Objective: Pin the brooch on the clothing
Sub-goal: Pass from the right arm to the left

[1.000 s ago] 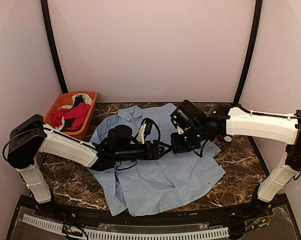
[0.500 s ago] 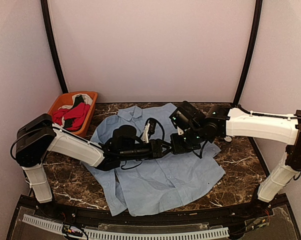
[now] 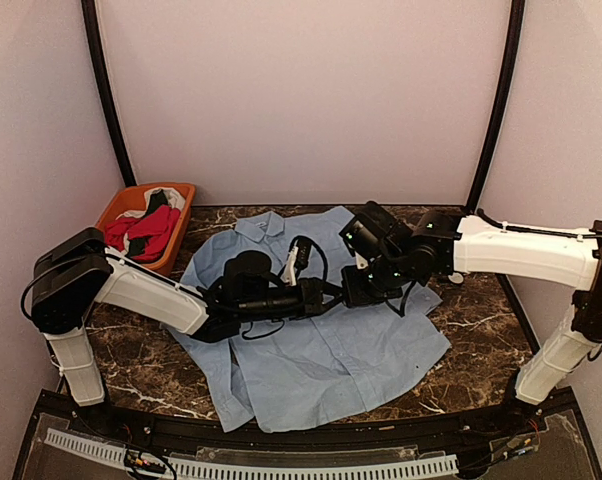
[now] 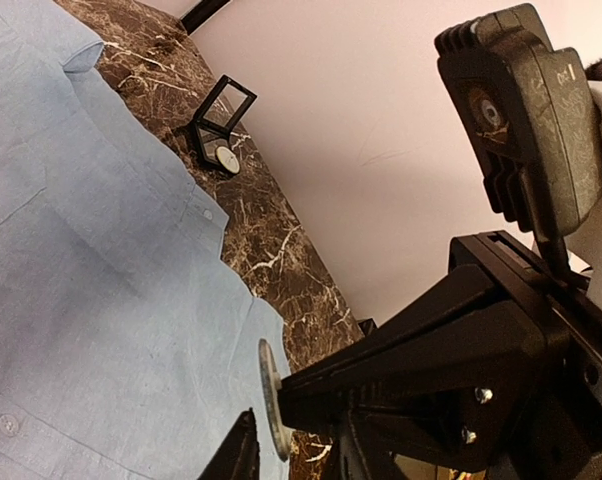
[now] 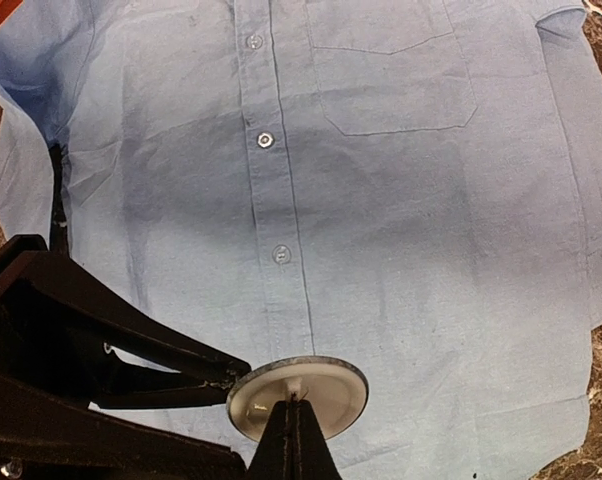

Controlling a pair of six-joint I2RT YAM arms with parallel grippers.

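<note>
The clothing, a light blue button-up shirt (image 3: 321, 350) (image 5: 381, 200) (image 4: 81, 250), lies flat on the marble table. Above its lower front hangs the brooch (image 5: 311, 390) (image 4: 270, 395), a round white disc with a grey rim. My right gripper (image 5: 294, 405) (image 3: 359, 285) is shut on the small post on the brooch's back. My left gripper (image 4: 264, 415) (image 3: 333, 292) comes in from the left. Its fingers (image 5: 181, 365) straddle the disc's rim, nearly closed. Neither finger grips the disc yet and a gap shows on both sides of it.
An orange basket (image 3: 176, 195) with red, black and white garments (image 3: 141, 230) stands at the back left. A small open black box (image 4: 216, 125) sits on the marble (image 3: 481, 320) past the shirt's right sleeve. Both arms cross over the shirt's middle.
My left arm has slid right until its fingers reach the brooch, and its jaws have narrowed. The right gripper has stayed in place, shut on the brooch.
</note>
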